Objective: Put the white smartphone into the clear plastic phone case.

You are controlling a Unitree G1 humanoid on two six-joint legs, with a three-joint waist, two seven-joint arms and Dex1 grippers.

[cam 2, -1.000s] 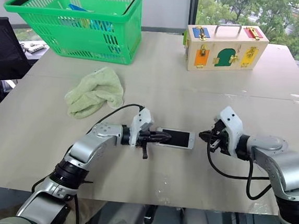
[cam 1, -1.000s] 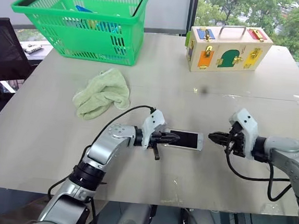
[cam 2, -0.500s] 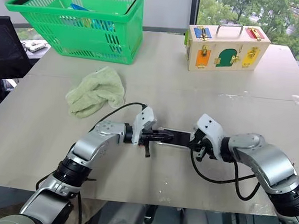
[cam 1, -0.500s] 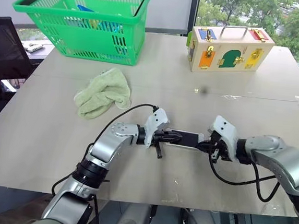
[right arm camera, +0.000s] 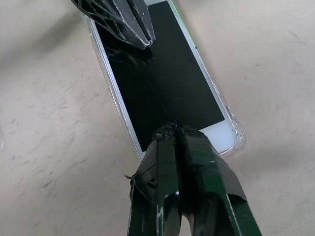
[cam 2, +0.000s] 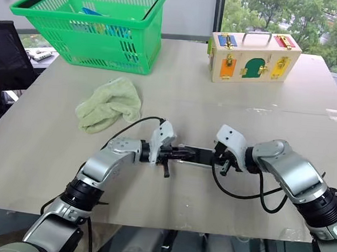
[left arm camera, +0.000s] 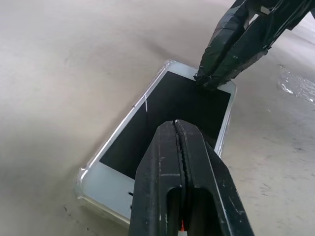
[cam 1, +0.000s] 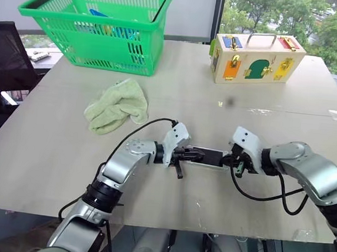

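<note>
Nearest the robot, the white smartphone lies flat, screen up, on the table, already inside the clear plastic phone case, whose glossy lip rims its sides and rounded corners. Both grippers work on it from opposite ends. The left gripper has its two fingers pressed together, holding nothing, with the tips over the screen near one end. The right gripper is likewise closed on nothing, its taped tips at the screen beside the white bezel at the other end; whether either tip actually touches the glass I cannot tell.

So the task looks nearly done: the phone is in the shell. What probably remains is pressing the ends and corners down until they seat. The corner by the right gripper seems to show a little case lip standing clear of the phone, though that is hard to judge.

On both sides of the phone the tabletop is bare, and the near edge lies well apart from it, so the arms have room to pull back sideways. Farther off lie the pale green cloth, the green basket and the wooden latch box, all well clear.
</note>
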